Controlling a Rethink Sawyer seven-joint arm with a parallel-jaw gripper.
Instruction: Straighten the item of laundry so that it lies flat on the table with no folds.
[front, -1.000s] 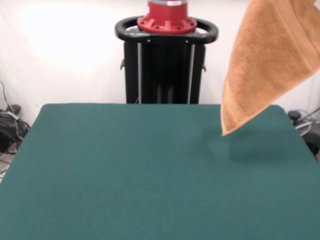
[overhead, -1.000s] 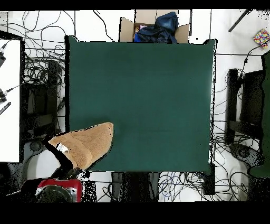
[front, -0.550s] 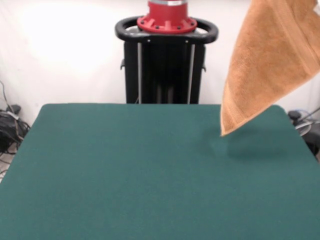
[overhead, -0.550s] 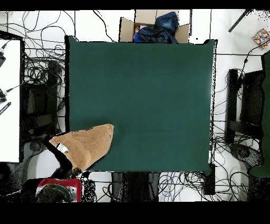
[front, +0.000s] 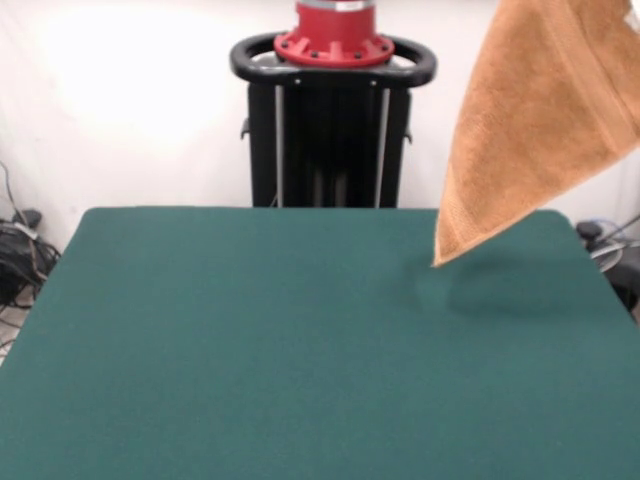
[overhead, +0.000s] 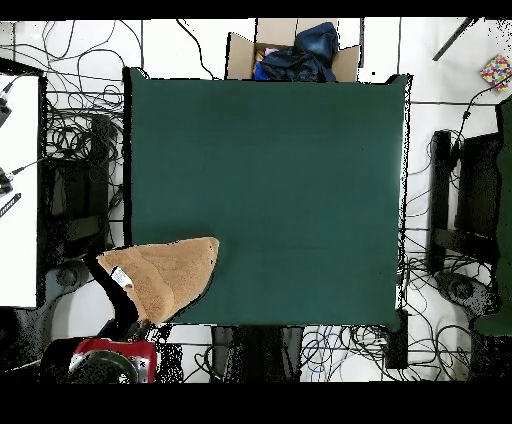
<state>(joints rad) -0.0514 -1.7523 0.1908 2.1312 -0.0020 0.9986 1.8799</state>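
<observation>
The item of laundry (front: 540, 130), an orange-tan terry towel, hangs in the air at the upper right of the front view. Its top runs out of the picture, and its lowest corner points down just above the far right part of the dark green table (front: 300, 340). Seen from overhead, the item of laundry (overhead: 165, 272) hangs over the table's (overhead: 270, 180) bottom left corner and partly past the left edge. My gripper (overhead: 112, 278) sits at the towel's bottom end in that view, shut on it, at the tip of the black arm link. The fingers are visible at the cloth's edge.
A cardboard box of dark clothes (overhead: 293, 55) stands beyond the table's top edge in the overhead view. Cables cover the floor around the table. The black pedestal frame (front: 330, 130) stands behind the table's far edge.
The hanging towel has swung slightly; its lowest corner has shifted a little toward the table's middle. It is still held up in the air.
</observation>
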